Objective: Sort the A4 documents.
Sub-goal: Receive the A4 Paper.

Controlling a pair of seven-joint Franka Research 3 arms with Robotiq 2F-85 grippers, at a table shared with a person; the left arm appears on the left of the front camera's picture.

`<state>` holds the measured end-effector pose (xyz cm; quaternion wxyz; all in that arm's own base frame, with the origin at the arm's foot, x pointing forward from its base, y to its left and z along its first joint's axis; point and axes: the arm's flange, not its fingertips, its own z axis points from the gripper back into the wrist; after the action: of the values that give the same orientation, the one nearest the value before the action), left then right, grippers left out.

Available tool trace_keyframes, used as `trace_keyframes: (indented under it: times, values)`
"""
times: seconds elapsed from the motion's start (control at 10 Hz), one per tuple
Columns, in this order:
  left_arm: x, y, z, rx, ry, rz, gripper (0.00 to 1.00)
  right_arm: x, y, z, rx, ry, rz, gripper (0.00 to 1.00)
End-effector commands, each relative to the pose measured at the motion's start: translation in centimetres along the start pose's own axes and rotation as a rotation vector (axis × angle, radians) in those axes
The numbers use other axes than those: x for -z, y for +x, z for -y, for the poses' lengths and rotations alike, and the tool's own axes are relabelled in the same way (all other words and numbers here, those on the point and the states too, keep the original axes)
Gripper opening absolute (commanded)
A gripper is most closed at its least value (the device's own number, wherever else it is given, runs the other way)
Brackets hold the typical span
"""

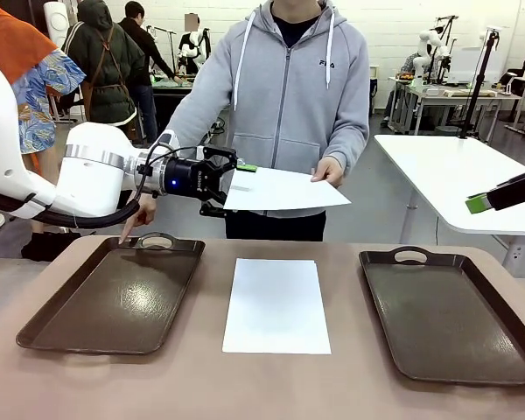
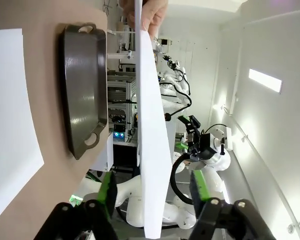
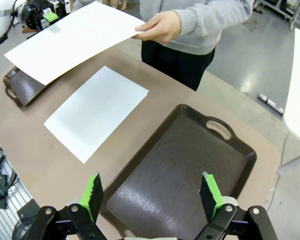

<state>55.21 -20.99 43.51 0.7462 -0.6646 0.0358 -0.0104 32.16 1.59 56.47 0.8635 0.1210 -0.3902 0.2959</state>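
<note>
Closest to the viewer, a brown desk [image 1: 271, 385] carries two dark brown handled trays, a left tray [image 1: 114, 293] and a right tray [image 1: 451, 315], with nothing sorted into either. One of the A4 documents, a plain white sheet [image 1: 276, 304], lies flat on the desk between them, touching neither.

Beyond the far edge stands a person in a grey hooded top, holding a second sheet [image 1: 284, 190] level in the air above the desk's far side. The person's hand [image 1: 330, 171] pinches its right edge, offering the free left edge to the robot's left arm. The left fingers [image 2: 108, 192] straddle that edge, one above the paper and one below. Seen from the wrist, a gap shows on both sides, so they are parted and not yet gripping. The paper is held flat, probably so that the thin sheet slips between the green pads without buckling.

The person's other hand [image 1: 133, 219] points down at the far handle of the left tray, apparently marking where this sheet belongs. The right fingers [image 3: 93, 192] hover wide apart above the right tray, holding nothing, likely parked clear of the handover.
</note>
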Motion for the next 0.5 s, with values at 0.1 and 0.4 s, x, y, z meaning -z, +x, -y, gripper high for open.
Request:
trace_keyframes:
  times: [0.1,0.4]
  values:
    - [0.27,0.48,0.3,0.061,0.023,0.057,0.41,0.15,-0.01,0.0,0.003,0.007,0.002,1.0]
    - [-0.25,0.53,0.53,0.073,0.037,0.08,0.35,0.15,-0.01,0.0,0.003,0.007,0.002,1.0]
